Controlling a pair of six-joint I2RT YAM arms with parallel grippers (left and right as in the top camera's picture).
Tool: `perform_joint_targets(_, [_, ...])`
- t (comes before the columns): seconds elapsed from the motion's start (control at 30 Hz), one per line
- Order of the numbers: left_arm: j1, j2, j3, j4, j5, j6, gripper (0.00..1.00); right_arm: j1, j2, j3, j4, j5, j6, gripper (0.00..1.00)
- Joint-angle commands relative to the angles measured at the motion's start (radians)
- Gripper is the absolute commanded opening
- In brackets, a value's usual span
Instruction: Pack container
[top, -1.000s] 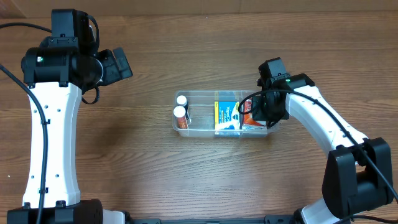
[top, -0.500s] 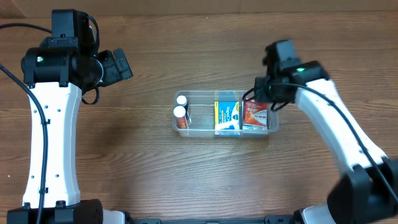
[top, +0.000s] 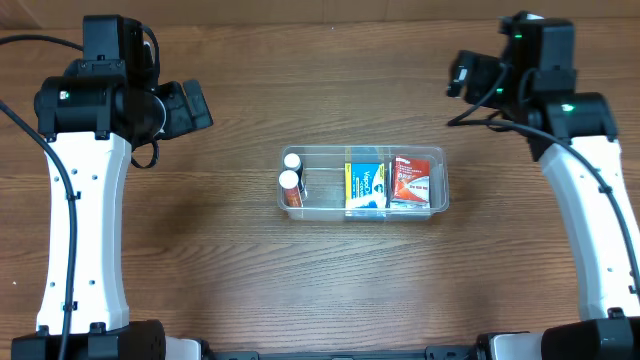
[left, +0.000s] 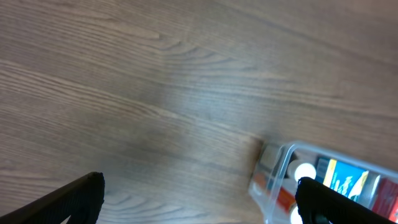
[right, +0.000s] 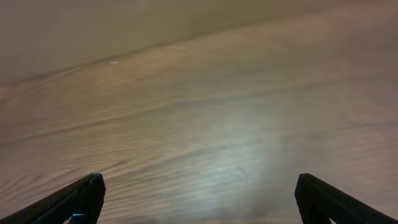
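Container, clear and rimmed, holds bottles and boxes; right gripper, jaws spread like the left gripper, has retreated to two o'clock.

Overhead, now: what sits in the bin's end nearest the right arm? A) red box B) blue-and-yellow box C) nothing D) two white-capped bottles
A: the red box sits in that end of the container, next to the blue-and-yellow box; the bottles stand at the opposite end.

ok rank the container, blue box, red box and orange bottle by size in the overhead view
1. container
2. blue box and red box: about alike, too close to rank
3. orange bottle, smallest as seen from above
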Motion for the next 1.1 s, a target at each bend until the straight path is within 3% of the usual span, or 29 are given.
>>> perform_joint_targets(0.0, [-0.002,0.006,0.006,-0.045,-0.021,0.066,1.0,-0.093,-0.038,0.01,-0.075,-0.004,0.06,1.0])
perform_joint_targets(0.27, [-0.087,-0.076,-0.13,0.006,-0.028,0.103,1.0,-0.118,-0.208,-0.161,-0.135,0.01,0.063,1.0])
perform_joint_targets(0.47, [-0.14,-0.31,-0.396,0.144,-0.035,0.102,1.0,-0.111,-0.425,-0.431,-0.088,0.011,0.076,1.0])
perform_joint_targets(0.63, [-0.14,-0.603,-0.637,0.235,-0.036,0.083,1.0,-0.107,-0.648,-0.644,-0.097,-0.001,0.085,1.0])
perform_joint_targets(0.87, [-0.139,-0.893,-0.795,0.261,-0.098,-0.021,1.0,-0.083,-0.775,-0.678,-0.154,-0.035,0.105,1.0])
perform_joint_targets(1.07, [-0.139,-0.924,-0.8,0.222,-0.099,-0.021,1.0,-0.083,-0.756,-0.678,-0.169,-0.035,0.105,1.0])
